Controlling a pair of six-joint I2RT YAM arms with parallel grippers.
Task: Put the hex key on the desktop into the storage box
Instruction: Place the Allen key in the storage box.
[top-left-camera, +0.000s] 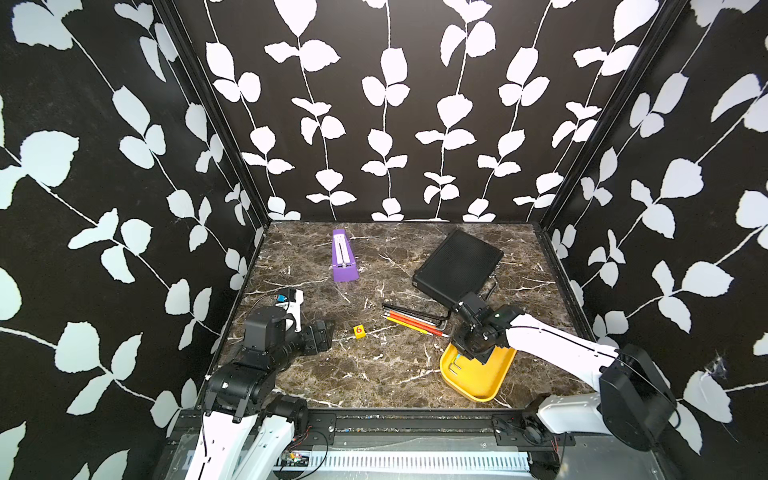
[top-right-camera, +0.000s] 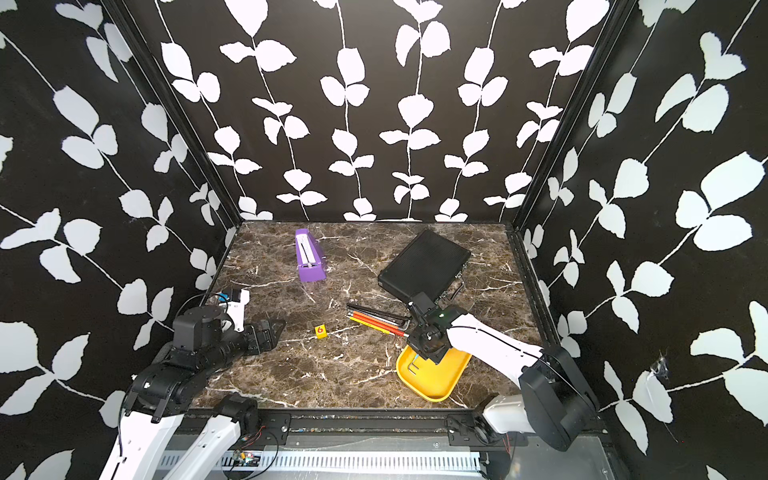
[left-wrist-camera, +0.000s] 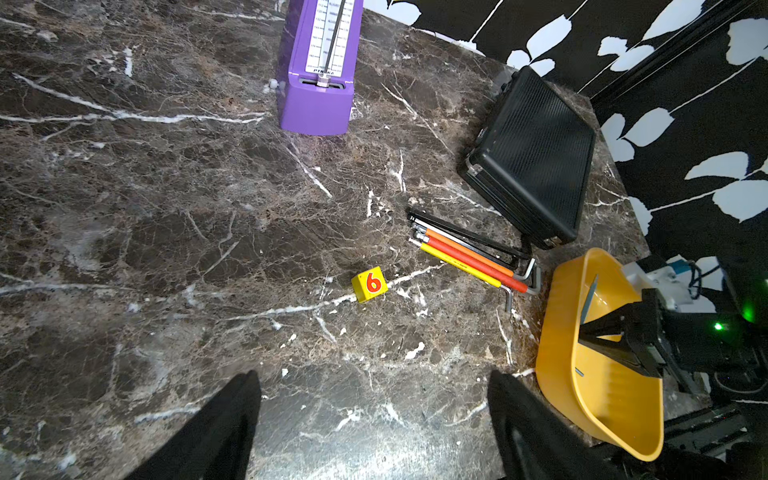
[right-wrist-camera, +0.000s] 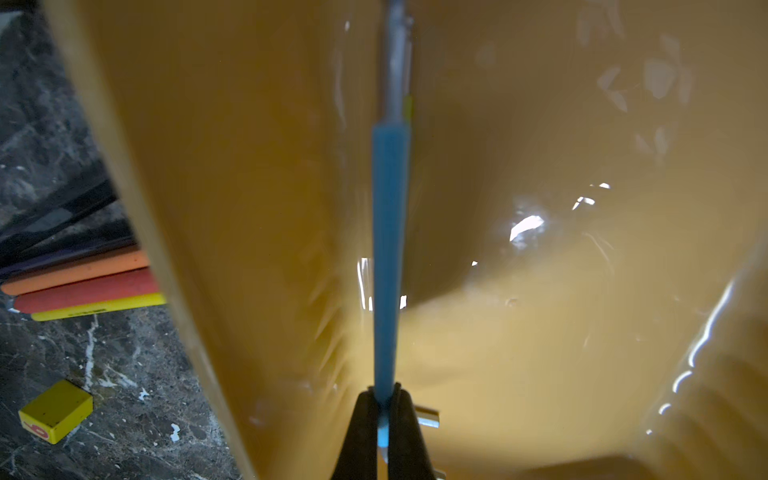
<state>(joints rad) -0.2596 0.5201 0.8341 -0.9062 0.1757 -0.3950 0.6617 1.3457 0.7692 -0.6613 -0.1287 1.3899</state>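
Observation:
Several hex keys (top-left-camera: 415, 318) with orange, red, yellow and black sleeves lie bundled on the marble desktop (top-left-camera: 365, 374), just beyond the yellow storage box (top-left-camera: 478, 384). My right gripper (right-wrist-camera: 384, 401) is shut on a blue-sleeved hex key (right-wrist-camera: 388, 249), held low inside the box, near its floor. In both top views this gripper (top-left-camera: 463, 355) (top-right-camera: 422, 355) is over the box's far end. Another hex key lies in the box. At the left, my left gripper (left-wrist-camera: 372, 386) stands open over bare marble, holding nothing.
A black ribbed case (top-left-camera: 457, 262) lies behind the hex keys. A purple metronome (top-left-camera: 344, 257) stands at the back. A small yellow cube marked 6 (top-left-camera: 359, 331) sits mid-table. A white camera mount is on the left arm.

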